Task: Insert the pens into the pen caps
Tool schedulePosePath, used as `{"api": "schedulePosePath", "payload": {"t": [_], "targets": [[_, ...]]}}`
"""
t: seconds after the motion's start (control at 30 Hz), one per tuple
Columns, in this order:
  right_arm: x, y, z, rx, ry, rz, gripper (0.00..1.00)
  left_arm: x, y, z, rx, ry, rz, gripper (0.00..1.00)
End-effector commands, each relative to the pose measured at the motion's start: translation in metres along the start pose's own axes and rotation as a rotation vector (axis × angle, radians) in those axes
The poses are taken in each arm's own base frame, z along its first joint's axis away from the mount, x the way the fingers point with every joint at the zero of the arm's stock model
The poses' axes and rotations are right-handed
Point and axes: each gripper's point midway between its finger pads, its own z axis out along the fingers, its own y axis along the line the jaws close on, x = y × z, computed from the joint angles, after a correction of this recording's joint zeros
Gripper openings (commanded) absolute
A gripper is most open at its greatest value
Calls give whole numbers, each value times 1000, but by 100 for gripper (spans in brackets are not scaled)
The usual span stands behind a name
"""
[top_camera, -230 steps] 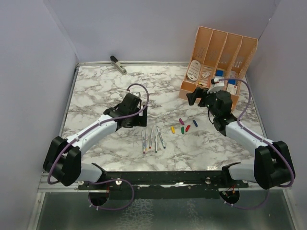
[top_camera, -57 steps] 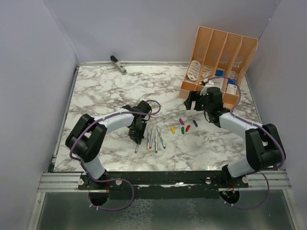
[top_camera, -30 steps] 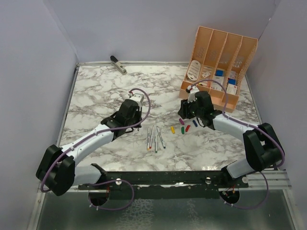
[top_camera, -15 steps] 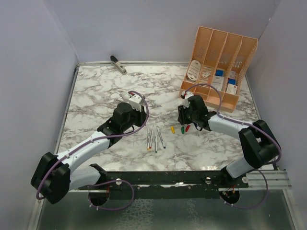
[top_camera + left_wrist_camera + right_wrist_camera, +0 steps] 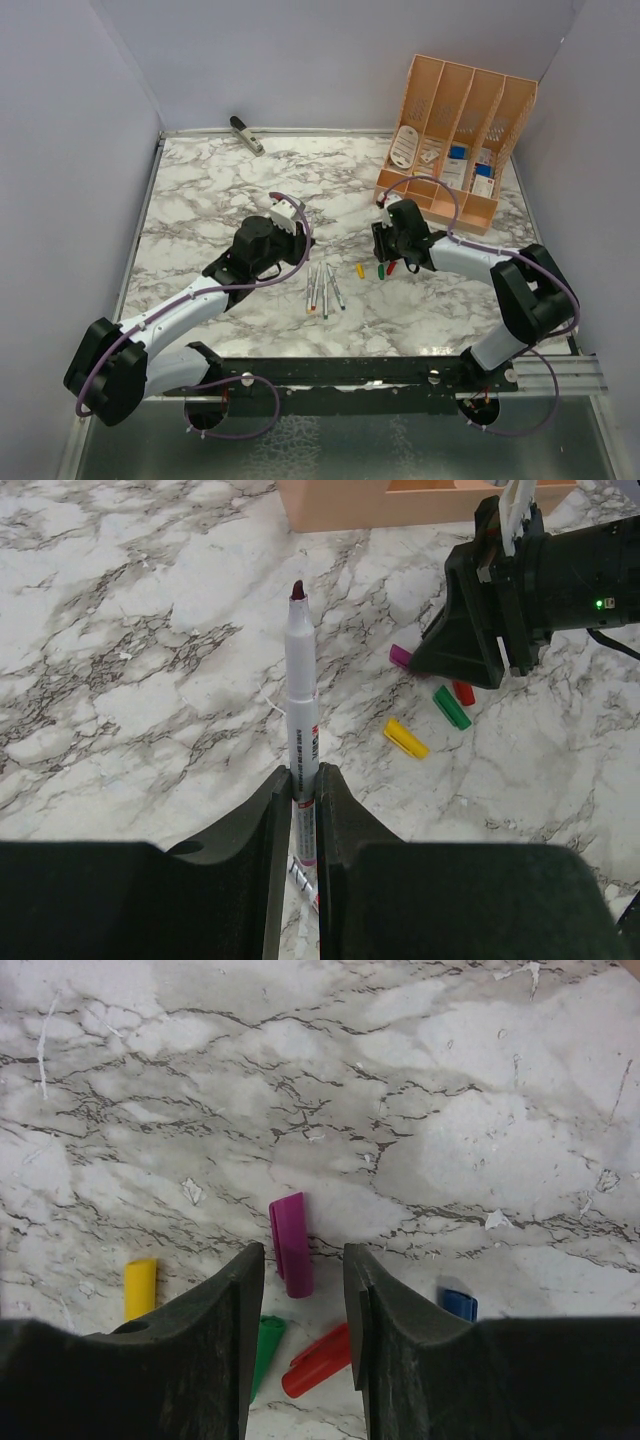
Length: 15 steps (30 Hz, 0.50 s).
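Right gripper (image 5: 302,1252) has descended since the earlier view; its parted fingers (image 5: 240,1300) straddle, ungrasped, the small purple plastic cap (image 5: 291,1245) on the marble table (image 5: 400,1080). Left gripper (image 5: 303,780) clamps the silver purple-tipped marker pen (image 5: 301,670), awaiting capping.

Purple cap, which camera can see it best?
The right wrist view: the purple cap lies whole in view, between the open jaws of the right tool. The left wrist view shows only a bit of it beside that tool. The top view hides it under that tool.
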Motion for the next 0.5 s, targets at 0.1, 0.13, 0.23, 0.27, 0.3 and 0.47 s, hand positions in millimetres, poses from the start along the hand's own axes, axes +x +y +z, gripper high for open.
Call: {"api": "schedulePosePath", "payload": {"t": [0.1, 0.13, 0.23, 0.27, 0.3, 0.47], "targets": [[4, 0, 6, 25, 37, 0, 37, -18, -12, 1, 64, -52, 16, 0], [4, 0, 6, 24, 37, -3, 37, -18, -12, 1, 64, -53, 15, 0], [4, 2, 6, 17, 35, -7, 37, -17, -13, 2, 69, -51, 13, 0], [4, 3, 6, 15, 37, -9, 37, -17, -13, 2, 73, -50, 15, 0], [5, 3, 7, 16, 41, -10, 37, -17, -14, 2, 78, -51, 18, 0], [8, 2, 11, 27, 62, -17, 37, -17, -15, 2, 81, -54, 21, 0]]}}
